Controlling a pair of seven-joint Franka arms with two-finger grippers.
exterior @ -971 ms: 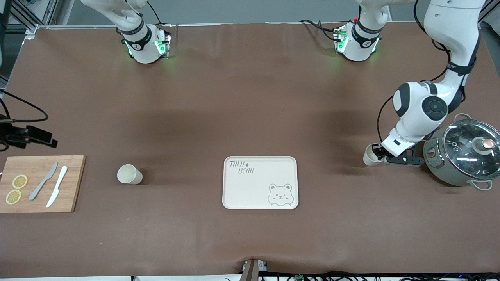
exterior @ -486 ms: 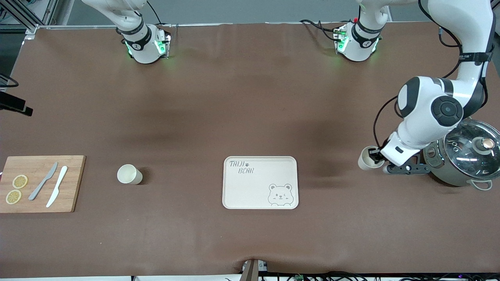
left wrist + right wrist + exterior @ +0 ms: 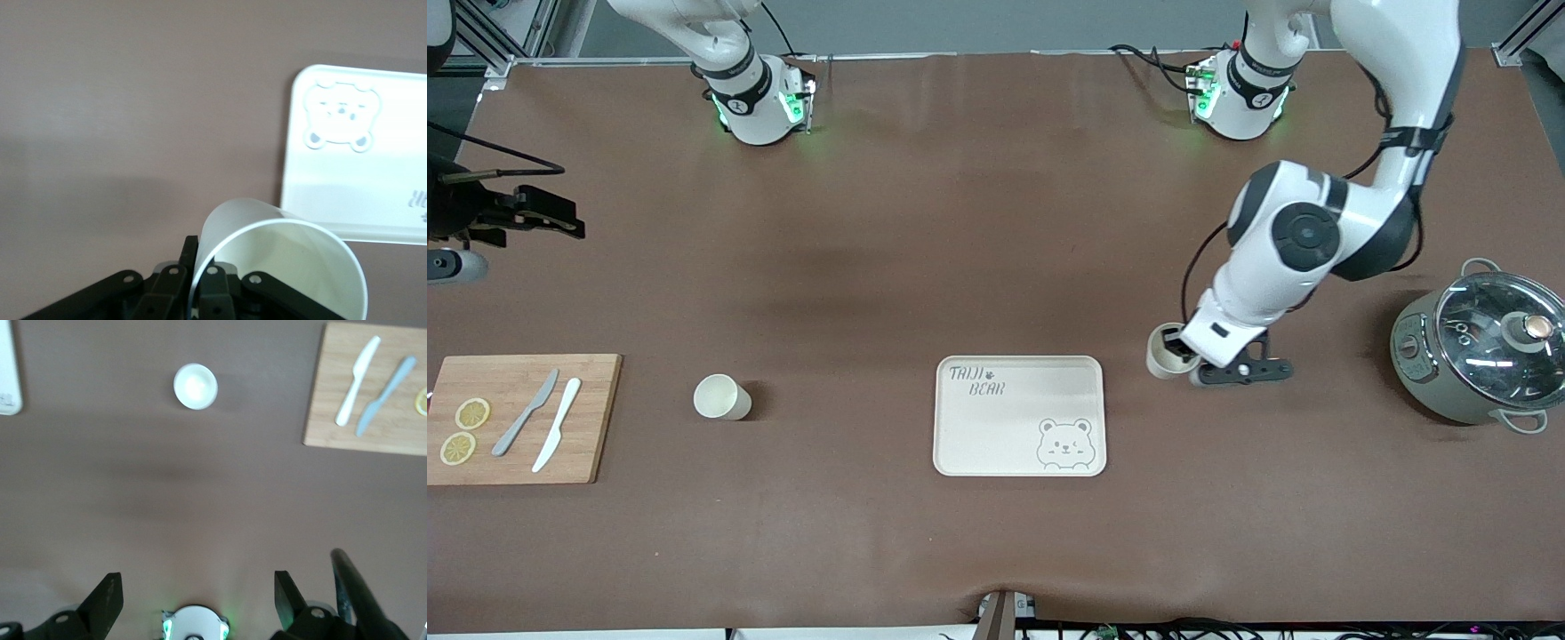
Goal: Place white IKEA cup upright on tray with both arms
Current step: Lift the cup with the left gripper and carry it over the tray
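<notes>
One brown surface (image 3: pixel 960 222) is carrying everything, with two white arms rising from bases along its edge. One steel pot with a glass lid (image 3: pixel 1480 351) is sitting toward the left arm's end, and one wooden cutting board (image 3: pixel 520 418) toward the right arm's end is bearing two knives (image 3: pixel 543 422) and two lemon slices (image 3: pixel 464 431). One cream tray (image 3: pixel 1018 415) printed with a bear face is lying bare near the middle. Two white cups are showing: one (image 3: pixel 720 396) is standing upright on the surface between board and tray, the other cup (image 3: pixel 1163 351) is hanging in the left pincer (image 3: pixel 1183 356), which is clamping its rim over the surface just beside the tray. The right pincer (image 3: pixel 193 597) is hanging spread wide and holding nothing, high over the surface near its own base
</notes>
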